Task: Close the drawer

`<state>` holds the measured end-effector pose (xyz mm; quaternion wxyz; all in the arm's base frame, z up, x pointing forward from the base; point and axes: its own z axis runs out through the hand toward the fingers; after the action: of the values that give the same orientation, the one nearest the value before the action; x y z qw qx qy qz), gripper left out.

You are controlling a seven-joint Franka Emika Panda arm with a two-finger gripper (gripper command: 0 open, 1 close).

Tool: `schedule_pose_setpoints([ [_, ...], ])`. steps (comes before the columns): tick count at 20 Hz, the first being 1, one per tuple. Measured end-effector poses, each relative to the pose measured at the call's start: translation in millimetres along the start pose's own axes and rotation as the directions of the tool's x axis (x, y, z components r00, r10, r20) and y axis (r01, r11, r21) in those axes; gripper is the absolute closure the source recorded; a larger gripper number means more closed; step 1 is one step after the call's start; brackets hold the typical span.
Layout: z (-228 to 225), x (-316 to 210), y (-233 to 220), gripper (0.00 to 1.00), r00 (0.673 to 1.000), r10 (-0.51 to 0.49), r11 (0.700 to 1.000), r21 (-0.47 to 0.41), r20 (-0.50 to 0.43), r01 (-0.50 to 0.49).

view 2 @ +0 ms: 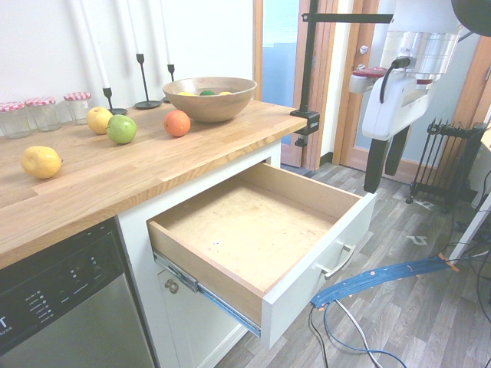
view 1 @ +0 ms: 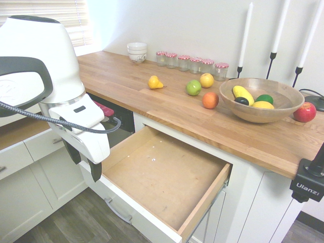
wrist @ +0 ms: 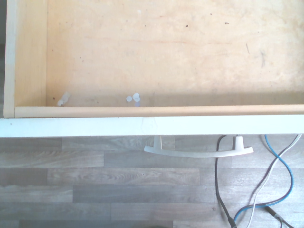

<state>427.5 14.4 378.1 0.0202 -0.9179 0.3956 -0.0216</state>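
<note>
The drawer (view 1: 167,177) is pulled far out from under the wooden countertop and is empty, with a speckled wooden base (wrist: 166,52) and light wooden sides. Its white front (view 2: 322,253) carries a silver bar handle (wrist: 198,151), which also shows as the handle (view 1: 119,211) and the handle (view 2: 335,261). My gripper (view 1: 84,162) hangs open and empty, pointing down, just above and outside the drawer front near one end. The gripper (view 2: 385,165) touches nothing.
On the countertop (view 1: 167,106) lie loose fruit, a wooden bowl (view 1: 260,98) of fruit, several jars (view 1: 192,63), stacked white bowls and candlesticks. A dishwasher (view 2: 61,299) stands beside the drawer. A radiator (view 2: 449,157) stands on the wooden floor beyond the gripper.
</note>
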Motion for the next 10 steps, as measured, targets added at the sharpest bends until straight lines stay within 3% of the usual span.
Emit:
schedule_pose_setpoints([
  [10, 35.9, 0.7, 19.8, 0.00, 1.000, 0.006, 1.000, -0.007, -0.012, -0.007],
])
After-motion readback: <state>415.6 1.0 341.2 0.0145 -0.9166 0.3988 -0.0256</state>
